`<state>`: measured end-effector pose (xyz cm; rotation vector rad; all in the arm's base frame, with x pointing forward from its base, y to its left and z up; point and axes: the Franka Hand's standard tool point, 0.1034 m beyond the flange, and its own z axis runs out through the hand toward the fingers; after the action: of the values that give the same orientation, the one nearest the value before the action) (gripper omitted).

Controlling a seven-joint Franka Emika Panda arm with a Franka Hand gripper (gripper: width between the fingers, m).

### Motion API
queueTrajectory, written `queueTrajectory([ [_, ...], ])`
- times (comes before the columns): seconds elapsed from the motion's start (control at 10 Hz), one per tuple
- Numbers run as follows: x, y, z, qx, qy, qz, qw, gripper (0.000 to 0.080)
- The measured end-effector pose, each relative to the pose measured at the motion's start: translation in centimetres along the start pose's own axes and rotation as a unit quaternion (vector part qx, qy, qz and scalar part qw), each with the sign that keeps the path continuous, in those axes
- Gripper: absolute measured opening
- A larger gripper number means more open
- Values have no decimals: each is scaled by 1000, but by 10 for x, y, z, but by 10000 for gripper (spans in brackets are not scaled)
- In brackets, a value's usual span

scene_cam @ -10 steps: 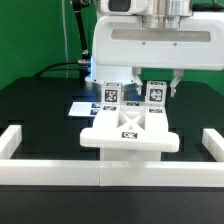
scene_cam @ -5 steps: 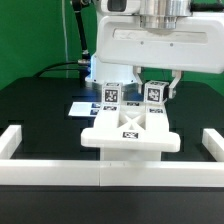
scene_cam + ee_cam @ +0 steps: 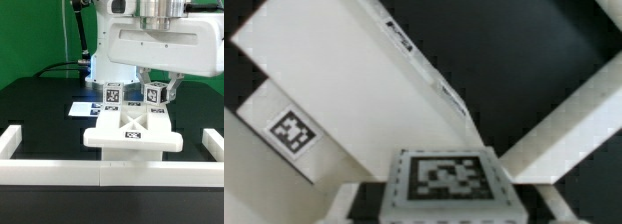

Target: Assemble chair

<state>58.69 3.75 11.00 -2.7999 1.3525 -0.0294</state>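
Gripper prob. clamped on tagged block, chair seat below, border rail in front

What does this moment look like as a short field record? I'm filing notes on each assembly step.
setting: black table edged by a white rail
chair: white slab lying flat, tag on top, near the rail
posts: two small tagged blocks standing behind the slab, one toward the exterior view's left, one toward its right
end effector: down at the right block, a finger on each side of it; grip looks closed but is not certain
wrist view: tagged block top between white parts
marker board: flat behind the slab
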Motion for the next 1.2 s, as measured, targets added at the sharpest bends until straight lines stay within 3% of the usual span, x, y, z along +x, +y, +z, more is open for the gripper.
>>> queueTrajectory([
  [0.8, -5, -6, 0, 8, -5, 207, 978, 284],
  [0.9, -6, -6, 1, 8, -5, 207, 978, 455],
  [1.0, -6, -6, 1, 8, -5, 199, 980, 455],
  [1.1, -6, -6, 1, 7, -6, 185, 983, 597],
  [1.2, -6, -6, 1, 7, -6, 179, 984, 639],
])
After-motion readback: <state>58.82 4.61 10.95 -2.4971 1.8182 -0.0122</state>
